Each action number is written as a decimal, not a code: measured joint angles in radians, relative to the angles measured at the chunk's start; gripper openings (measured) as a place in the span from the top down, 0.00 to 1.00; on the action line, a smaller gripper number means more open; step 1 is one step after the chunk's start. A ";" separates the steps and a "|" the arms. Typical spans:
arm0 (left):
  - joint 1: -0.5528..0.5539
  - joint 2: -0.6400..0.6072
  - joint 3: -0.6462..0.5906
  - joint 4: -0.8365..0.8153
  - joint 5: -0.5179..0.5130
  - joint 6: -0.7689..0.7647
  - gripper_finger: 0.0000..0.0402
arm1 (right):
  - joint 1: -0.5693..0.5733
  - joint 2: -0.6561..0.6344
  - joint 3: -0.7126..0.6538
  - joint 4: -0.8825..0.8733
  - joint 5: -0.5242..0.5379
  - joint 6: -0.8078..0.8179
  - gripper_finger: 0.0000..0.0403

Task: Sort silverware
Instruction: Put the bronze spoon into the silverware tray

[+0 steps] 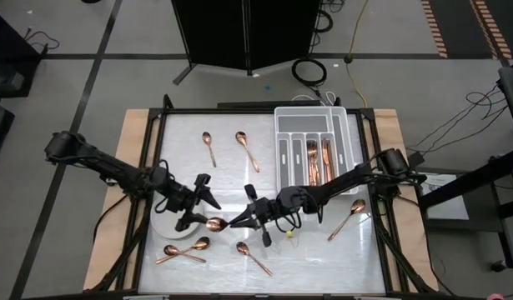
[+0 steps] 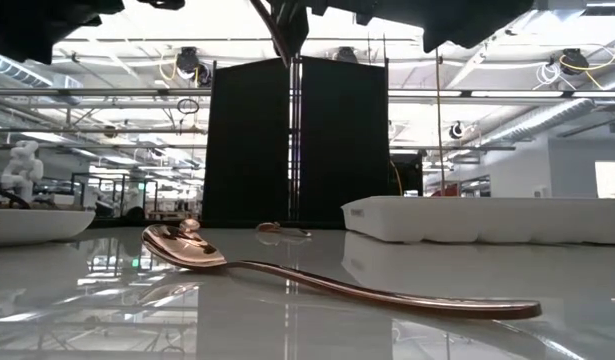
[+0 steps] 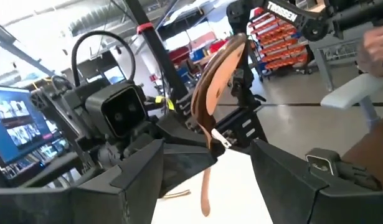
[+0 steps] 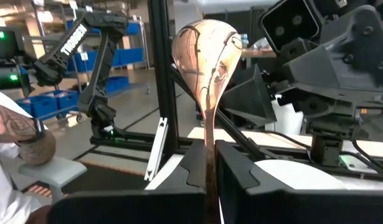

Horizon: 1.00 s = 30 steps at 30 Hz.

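High view puts you mid-handover: the right hand (image 1: 239,221) is clamped on the handle of a copper spoon (image 1: 217,223), whose bowl pokes out toward the left hand (image 1: 198,200) over the near middle of the desk (image 1: 323,258). The right wrist view confirms it, the spoon (image 4: 207,68) standing up from between the closed fingers. The left hand stands with its fingers wide apart, and in its wrist view the spoon (image 3: 213,81) sits in the gap between them, untouched as far as you can tell.

Your next move, by my reading, is either to close the left hand on the bowl end before the right lets go, or to carry the spoon straight to the white compartmented tray (image 1: 310,117) at the far side, which already holds several copper pieces.

Loose spoons remain all round: two (image 1: 208,140) (image 1: 243,142) near the far edge, a pair (image 1: 185,248) and another (image 1: 253,257) near the front, one (image 1: 349,215) under the right arm. The white plate (image 1: 160,223) lies beneath the left hand. The two arms are close together, so mind a knock.
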 joint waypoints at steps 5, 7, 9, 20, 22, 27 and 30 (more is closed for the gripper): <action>-0.002 0.038 0.000 0.074 0.001 0.030 0.40 | -0.007 0.057 0.000 0.115 -0.005 0.031 1.00; -0.011 0.047 0.000 0.095 0.009 0.072 0.40 | -0.019 0.070 0.000 0.127 -0.020 0.058 1.00; -0.024 0.050 0.000 0.097 0.016 0.102 0.40 | -0.028 0.070 0.000 0.120 -0.022 0.075 1.00; -0.035 0.050 0.016 0.103 0.019 0.134 0.44 | -0.034 0.068 0.001 0.117 -0.022 0.080 1.00; -0.035 0.050 0.016 0.104 0.019 0.135 0.49 | -0.034 0.068 0.001 0.120 -0.022 0.080 1.00; -0.035 0.050 0.016 0.105 -0.009 0.137 0.64 | -0.034 0.068 0.001 0.119 -0.022 0.080 1.00; -0.035 0.050 0.016 0.106 -0.021 0.137 0.75 | -0.034 0.068 0.001 0.119 -0.023 0.080 1.00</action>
